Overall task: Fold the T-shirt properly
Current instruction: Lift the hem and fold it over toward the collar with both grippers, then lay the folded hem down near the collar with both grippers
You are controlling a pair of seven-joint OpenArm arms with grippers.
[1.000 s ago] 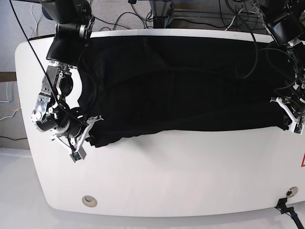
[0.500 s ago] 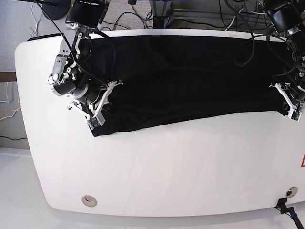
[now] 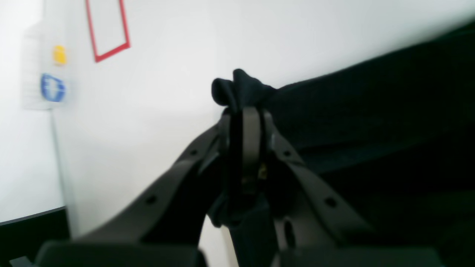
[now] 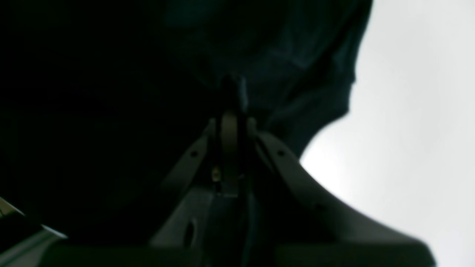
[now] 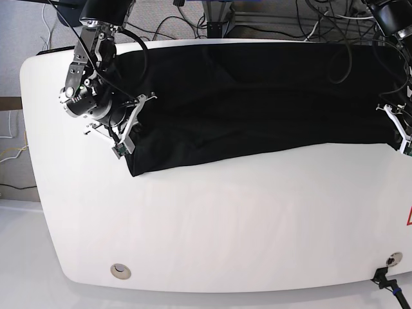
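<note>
Both arms mid-fold, near hem raised.
The left end effector [image 3: 243, 111] and right end effector [image 4: 230, 107] each pinched the large black cloth T-shirt [image 5: 257, 103], spread between them over the white bench [image 5: 244, 219]; next probably carrying the hem across evenly.

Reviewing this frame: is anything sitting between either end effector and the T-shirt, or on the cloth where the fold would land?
Nothing visible. The left end effector and right end effector are each shut on a bunch of the T-shirt. The black cloth spread on the white table carries only robot cables draped over its far edge.
</note>
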